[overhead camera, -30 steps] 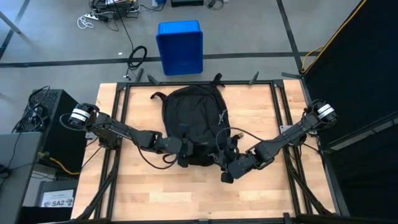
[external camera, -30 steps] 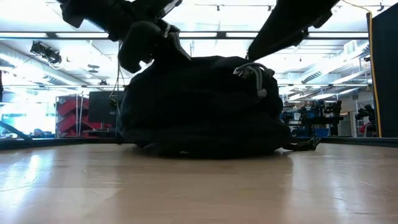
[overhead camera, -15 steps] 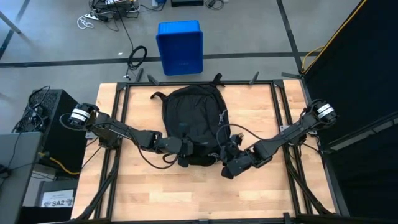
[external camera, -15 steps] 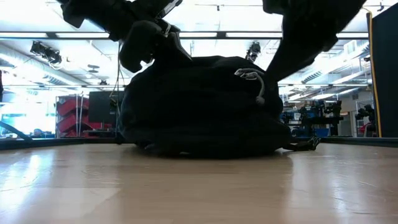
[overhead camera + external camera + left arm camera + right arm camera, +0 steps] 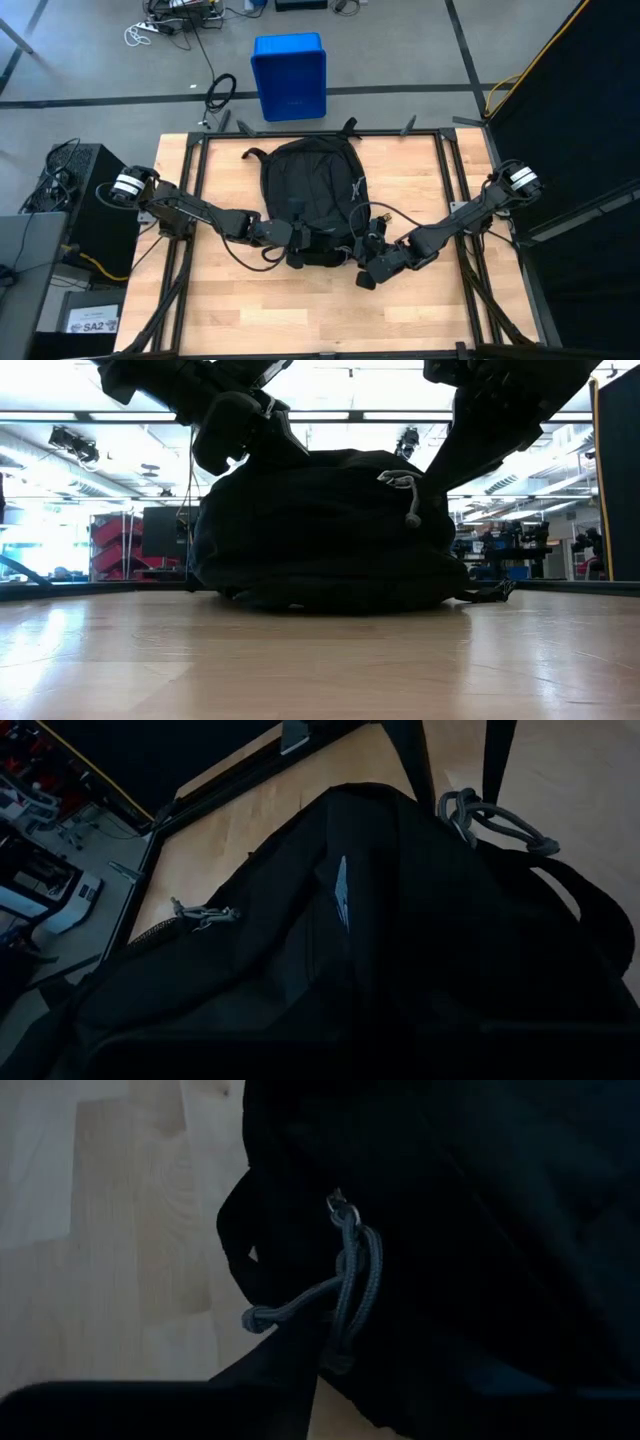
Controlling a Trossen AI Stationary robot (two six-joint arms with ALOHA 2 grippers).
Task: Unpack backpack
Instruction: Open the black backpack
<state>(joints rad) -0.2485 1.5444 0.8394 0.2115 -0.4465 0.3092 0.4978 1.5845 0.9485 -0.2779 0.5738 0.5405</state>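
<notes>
The black backpack [image 5: 305,195] lies flat on the wooden table [image 5: 420,300], its straps toward the far edge. A grey zipper pull cord [image 5: 345,1295] hangs on its near right side [image 5: 410,495]. My left gripper [image 5: 297,243] is shut at the backpack's near left corner, high on its left side in the low view [image 5: 235,435]. My right gripper [image 5: 362,258] hovers slanting down at the near right corner, close to the grey cord. Black fabric fills much of the left wrist view [image 5: 400,950]. My left gripper meets the backpack's upper fabric near its near left corner [image 5: 278,452], coming from the table's left and slanting down. Which part it holds is lost in the dark fabric. The fabric rises toward the gripper, and the backpack's underside rests on the table.
A blue plastic bin [image 5: 289,75] stands on the floor beyond the table's far edge. Black frame rails [image 5: 190,190] run along the table's left and right sides. Bare wood shows near the front edge and on both sides of the backpack.
My right gripper has come down and a little toward the backpack's near right corner. The grey zipper pull cord there has shifted slightly and now hangs straight down. The backpack's body has kept its place.
</notes>
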